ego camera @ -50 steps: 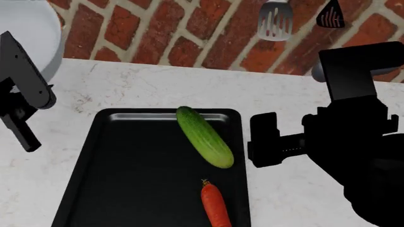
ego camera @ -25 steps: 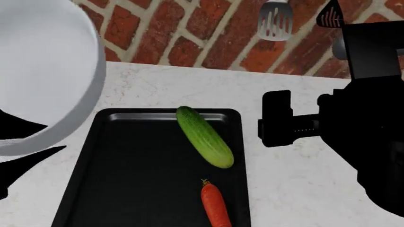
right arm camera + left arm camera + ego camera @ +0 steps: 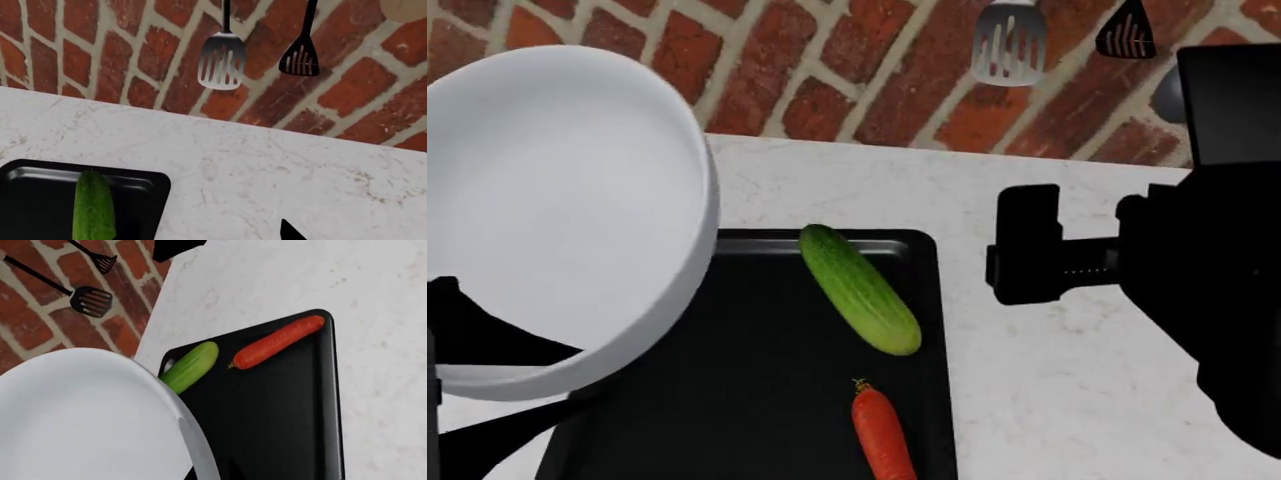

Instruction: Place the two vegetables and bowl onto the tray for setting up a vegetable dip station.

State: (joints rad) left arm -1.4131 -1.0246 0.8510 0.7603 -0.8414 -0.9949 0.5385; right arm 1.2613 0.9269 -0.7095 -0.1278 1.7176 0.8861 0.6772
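Bowl (image 3: 561, 215) carried high over tray (image 3: 747, 400) left side, left jaws hidden, grip unclear. Right jaws unreadable. Risk: bowl landing on cucumber (image 3: 858, 289), carrot (image 3: 882, 432), or overhanging rim.

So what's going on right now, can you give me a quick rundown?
Bowl up over tray, left side. Cucumber, carrot on tray. Both hands' grip unclear.
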